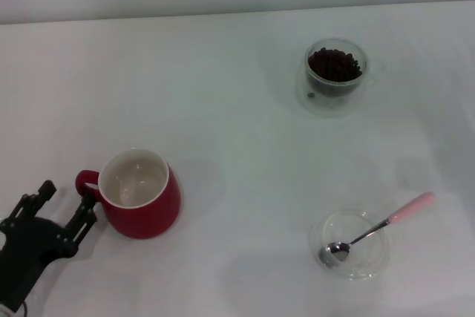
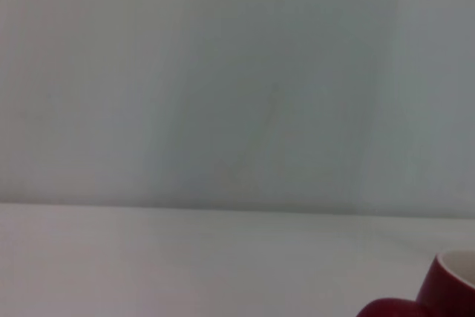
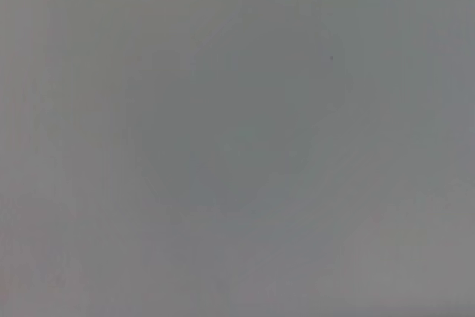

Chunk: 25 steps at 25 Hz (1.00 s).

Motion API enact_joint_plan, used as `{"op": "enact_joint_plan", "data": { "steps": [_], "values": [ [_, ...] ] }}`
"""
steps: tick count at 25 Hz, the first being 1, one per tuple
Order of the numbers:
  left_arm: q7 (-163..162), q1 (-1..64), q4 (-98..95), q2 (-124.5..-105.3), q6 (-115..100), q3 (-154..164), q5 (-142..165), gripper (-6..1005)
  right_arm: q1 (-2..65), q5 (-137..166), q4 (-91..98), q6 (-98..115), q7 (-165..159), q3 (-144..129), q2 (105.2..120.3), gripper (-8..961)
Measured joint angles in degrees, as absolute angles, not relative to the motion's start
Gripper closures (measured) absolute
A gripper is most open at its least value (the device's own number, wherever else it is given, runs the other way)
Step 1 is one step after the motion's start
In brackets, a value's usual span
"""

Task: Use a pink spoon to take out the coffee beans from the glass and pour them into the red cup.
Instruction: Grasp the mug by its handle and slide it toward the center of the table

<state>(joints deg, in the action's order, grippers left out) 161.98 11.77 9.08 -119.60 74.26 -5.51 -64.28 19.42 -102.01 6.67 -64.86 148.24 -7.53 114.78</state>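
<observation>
The white worktop (image 1: 223, 109) carries everything, and from where I stand almost none of the job is done. At about eight o'clock sits the red cup (image 1: 139, 193), upright, its cream inside bare of beans, its loop handle turned toward the left end effector (image 1: 65, 209). That end effector has its fingers spread apart, one tip right at the handle; whether it touches I cannot tell. The right end effector is nowhere to be seen, and its own camera shows only blank grey.

At one o'clock stands the glass (image 1: 335, 74), full of the coffee beans (image 1: 335, 64), apparently untouched. At five o'clock, well apart from both, a shallow clear dish (image 1: 349, 244) holds the pink spoon (image 1: 378, 226), bowl down inside, pink handle resting out over the rim.

Still ahead, I judge: picking up the spoon, scooping, carrying, pouring.
</observation>
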Motion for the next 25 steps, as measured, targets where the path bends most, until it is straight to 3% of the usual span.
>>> {"op": "enact_joint_plan", "data": {
  "steps": [18,23,25],
  "values": [
    [161.98,14.16,8.53,-119.22,71.67,-5.66,-64.18,285,19.42,-101.95,6.5,-64.46,148.19,-8.0,114.78,707],
    [161.98,14.79,8.29,-119.18,71.4,-5.71,-64.15,472,19.42,-101.95,6.5,-64.45,148.18,-8.0,114.78,706],
    [161.98,15.08,8.07,-119.18,71.36,-5.65,-64.15,474,19.42,-101.95,6.5,-64.46,148.18,-8.0,114.78,706]
  ]
}}
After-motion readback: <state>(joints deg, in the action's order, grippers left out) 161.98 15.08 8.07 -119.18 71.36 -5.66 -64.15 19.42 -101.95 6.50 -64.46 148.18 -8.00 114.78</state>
